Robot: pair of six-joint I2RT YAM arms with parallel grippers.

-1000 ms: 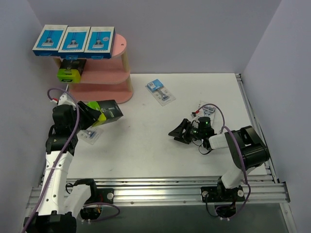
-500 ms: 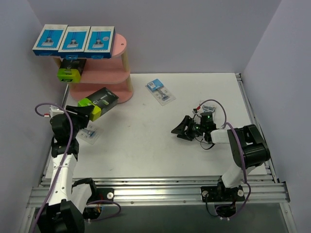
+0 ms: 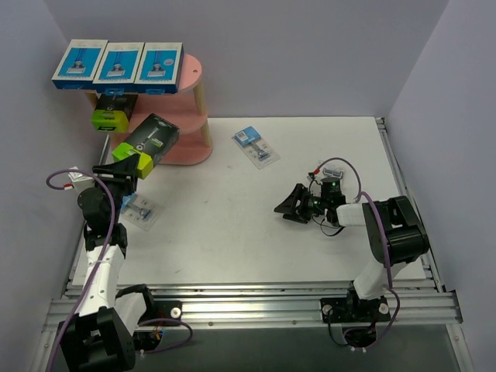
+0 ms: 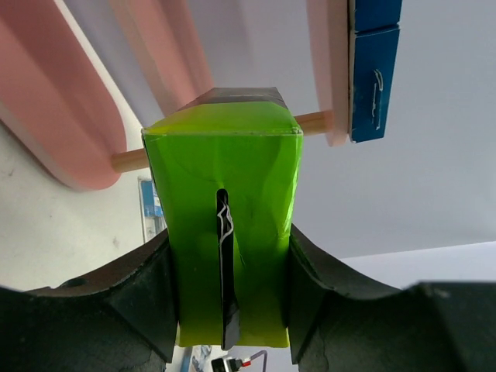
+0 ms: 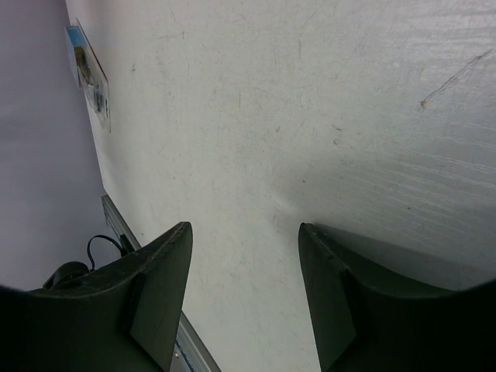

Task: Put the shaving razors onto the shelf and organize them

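1. Razor box, black with a lime-green end, is seen from above pinched by the left gripper, just near of the pink shelf, far left.
2. From the left wrist, its lime end is seen clamped between both fingers.
3. From the right wrist, the right gripper is seen spread and empty over the table.

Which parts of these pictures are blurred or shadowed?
Left wrist view: the green end of the box is sharp, the pink shelf behind it blurred. Right wrist view: the dark fingers leave a soft shadow on the table. Top view: even light, no glare.
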